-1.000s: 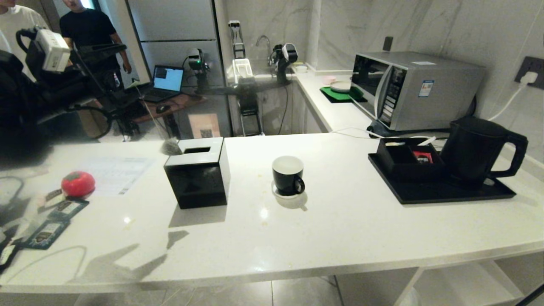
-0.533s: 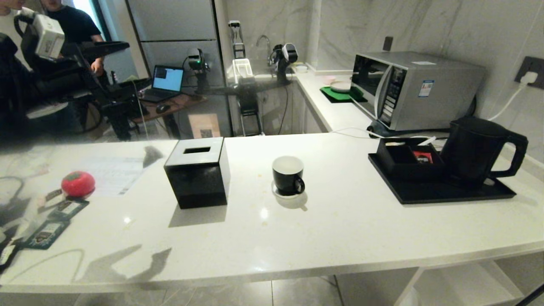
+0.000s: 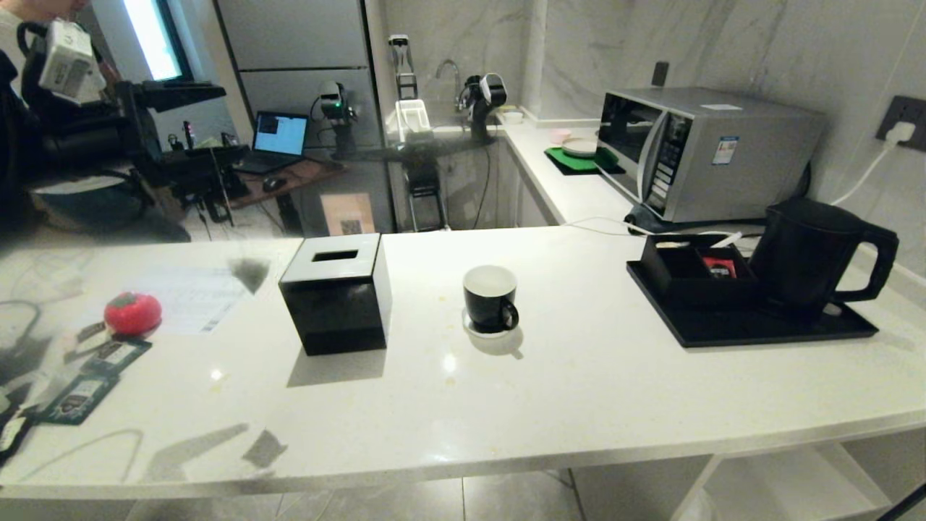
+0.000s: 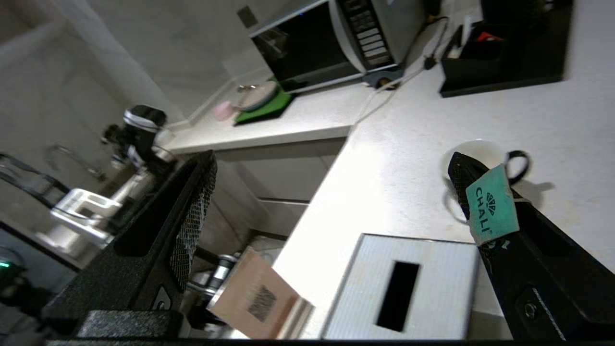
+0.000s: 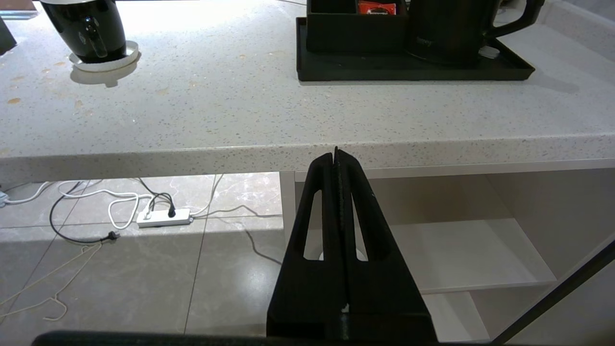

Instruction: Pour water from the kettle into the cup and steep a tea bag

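The black cup [image 3: 490,298] stands on its white saucer [image 3: 479,331] mid-counter. Its rim [image 4: 480,148] shows behind a finger in the left wrist view. The tall black kettle [image 3: 810,253] rests on a black tray [image 3: 752,329] at the right. My left gripper [image 3: 228,123] hovers high at the far left, open wide [image 4: 331,158]. A teal tag [image 4: 492,204] clings to one finger. The tea bag [image 3: 249,273] dangles on its string above the counter, left of the tissue box. My right gripper [image 5: 336,151] is shut and empty, parked below the counter's front edge.
A black tissue box [image 3: 336,297] stands between the tea bag and the cup. A red tomato-shaped object [image 3: 132,312], a paper sheet [image 3: 195,293] and dark flat sachets [image 3: 79,394] lie at the left. A microwave [image 3: 702,152] sits behind the tray. A person [image 3: 29,11] is at the top left.
My left arm has shifted only slightly. The dangling tea bag has swung left and down, away from the tissue box's corner. The right arm has not moved.
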